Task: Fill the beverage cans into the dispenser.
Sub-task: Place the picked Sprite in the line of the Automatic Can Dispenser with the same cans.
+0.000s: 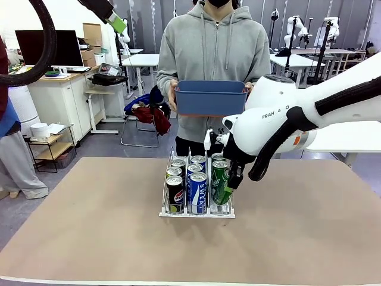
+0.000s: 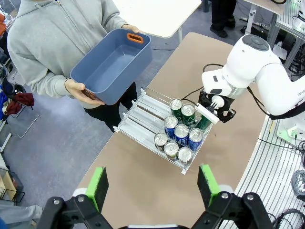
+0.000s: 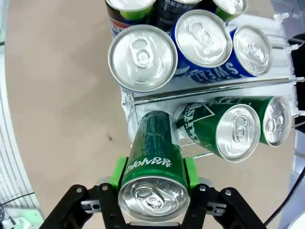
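Cans stand packed in the white wire dispenser (image 1: 197, 208) near the middle of the tan bench (image 1: 89, 238): a black Pepsi can (image 1: 174, 193) fronts the lane on the picture's left, a blue-and-white Pocari Sweat can (image 1: 197, 192) fronts the middle lane, and further cans sit close behind each. In the lane on the picture's right two green cans (image 3: 228, 125) already stand one behind the other. The right gripper (image 1: 229, 182) is clamped on a third green can (image 3: 153, 164), green pads pressed to its two sides, and holds it tilted at the front end of that lane, its lower end just at the wire rail. The neighbouring green can and the Pocari Sweat can crowd closely beside it.

The left gripper (image 2: 152, 186) hangs high above the bench's left side with its jaws spread wide and nothing between them.

Beyond the dispenser a person in a grey hoodie stands at the far edge, both hands holding an empty blue plastic bin (image 1: 211, 97) well above the bench.
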Controlling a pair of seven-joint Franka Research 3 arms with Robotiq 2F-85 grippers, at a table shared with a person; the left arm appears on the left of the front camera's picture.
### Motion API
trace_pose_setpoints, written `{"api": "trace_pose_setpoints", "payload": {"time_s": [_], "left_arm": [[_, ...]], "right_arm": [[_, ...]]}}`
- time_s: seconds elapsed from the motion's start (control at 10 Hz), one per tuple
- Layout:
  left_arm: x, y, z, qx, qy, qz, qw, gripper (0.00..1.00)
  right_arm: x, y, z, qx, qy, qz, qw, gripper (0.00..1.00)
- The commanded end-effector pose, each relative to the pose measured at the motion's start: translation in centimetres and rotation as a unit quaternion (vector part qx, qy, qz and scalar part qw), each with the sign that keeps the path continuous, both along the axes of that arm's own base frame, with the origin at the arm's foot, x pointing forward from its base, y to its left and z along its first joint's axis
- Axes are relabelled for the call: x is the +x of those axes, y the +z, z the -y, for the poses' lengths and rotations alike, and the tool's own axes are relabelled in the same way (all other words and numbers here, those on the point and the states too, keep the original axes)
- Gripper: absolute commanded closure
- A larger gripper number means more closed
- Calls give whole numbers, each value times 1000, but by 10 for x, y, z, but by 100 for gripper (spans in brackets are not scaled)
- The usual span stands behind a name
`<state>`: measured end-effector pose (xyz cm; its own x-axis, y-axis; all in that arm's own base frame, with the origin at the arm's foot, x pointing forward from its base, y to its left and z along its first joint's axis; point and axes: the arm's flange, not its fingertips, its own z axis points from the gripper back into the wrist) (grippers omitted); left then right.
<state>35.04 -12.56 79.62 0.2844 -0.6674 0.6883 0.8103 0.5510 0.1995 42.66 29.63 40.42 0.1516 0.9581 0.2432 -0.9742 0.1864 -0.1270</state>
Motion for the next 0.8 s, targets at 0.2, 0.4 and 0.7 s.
{"api": "trace_pose_setpoints", "payload": {"time_s": [0.2, 0.4, 0.7], "left_arm": [[-3, -6, -2, -5, -5, -5, 1000, 0], [-3, -6, -2, -5, -5, -5, 1000, 0], [-3, -6, -2, -5, -5, -5, 1000, 0]], "right_arm": [[20, 1, -23, -63, 4, -37, 997, 42], [23, -8, -31, -80, 19, -55, 995, 42], [22, -18, -41, -93, 29, -67, 993, 42]]}}
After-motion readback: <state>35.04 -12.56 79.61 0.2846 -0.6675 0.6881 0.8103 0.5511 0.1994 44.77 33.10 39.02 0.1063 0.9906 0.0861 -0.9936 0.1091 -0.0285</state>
